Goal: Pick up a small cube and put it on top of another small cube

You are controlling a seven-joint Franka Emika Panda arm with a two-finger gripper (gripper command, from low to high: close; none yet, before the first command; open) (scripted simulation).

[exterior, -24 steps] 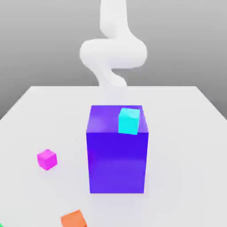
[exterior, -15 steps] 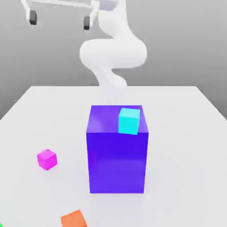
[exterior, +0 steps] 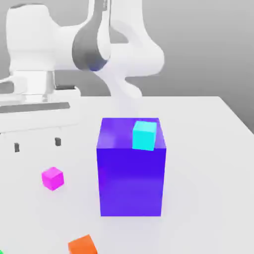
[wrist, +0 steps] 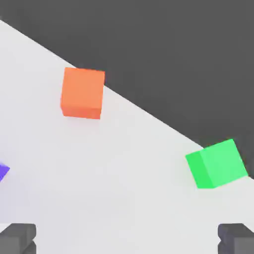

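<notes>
Within the last second the arm swung down from above the scene, bringing the wide-open, empty pincer (exterior: 37,144) low above the tabletop (exterior: 208,149) near the pink cube (exterior: 52,178), which lay untouched beside the purple block (exterior: 131,178), so grasping remained outstanding.

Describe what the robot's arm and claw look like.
The arm is smooth, glossy white, with rounded, bulbous segments and a dark grey disc at one joint. The claw hangs from a flat, pale grey bar and ends in two small, dark grey, blocky fingertips.
</notes>
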